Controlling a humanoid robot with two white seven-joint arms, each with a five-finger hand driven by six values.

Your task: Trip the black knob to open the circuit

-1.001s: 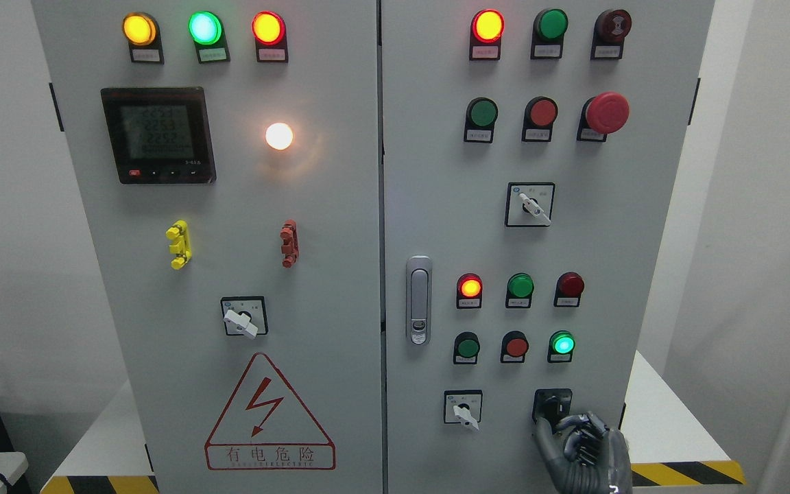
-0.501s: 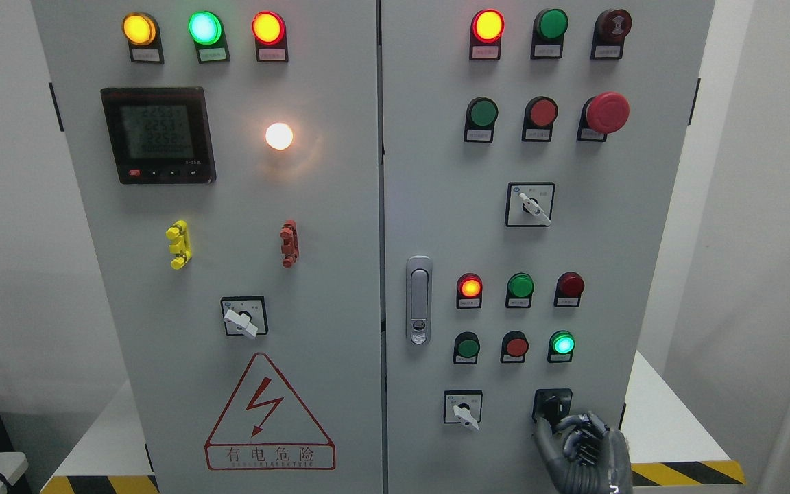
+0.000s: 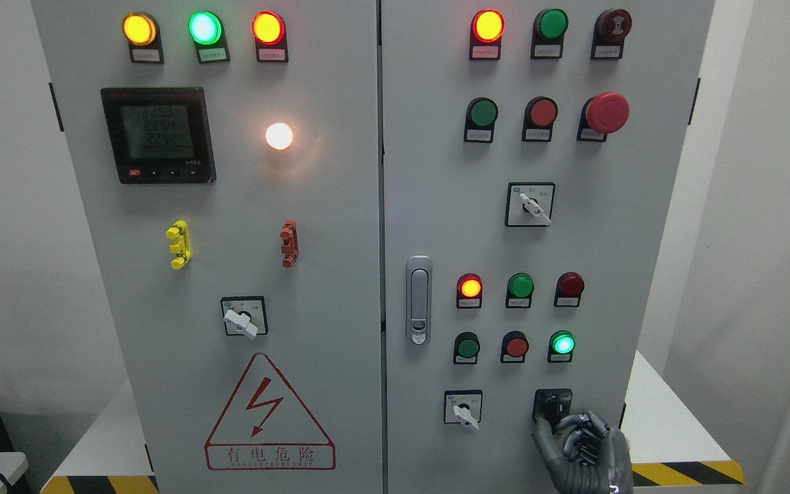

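The black knob (image 3: 552,405) sits on its black square plate at the bottom right of the cabinet's right door (image 3: 436,171). My right hand (image 3: 551,424), dark grey, comes up from the bottom edge just below it. Its thumb (image 3: 541,433) points up at the knob's left side. The curled fingers (image 3: 583,429) close in from the right, pinching the knob's lower part. The green lamp (image 3: 562,342) above the knob is lit. My left hand is out of view.
A white selector switch (image 3: 463,409) is just left of the knob, and the door latch (image 3: 419,300) is further left. Rows of lamps and buttons fill the door above, with a red mushroom stop button (image 3: 607,112). A yellow-black striped platform edge (image 3: 686,472) lies right of the hand.
The right hand stays at the knob with almost no movement. Only the meter's digits flicker.
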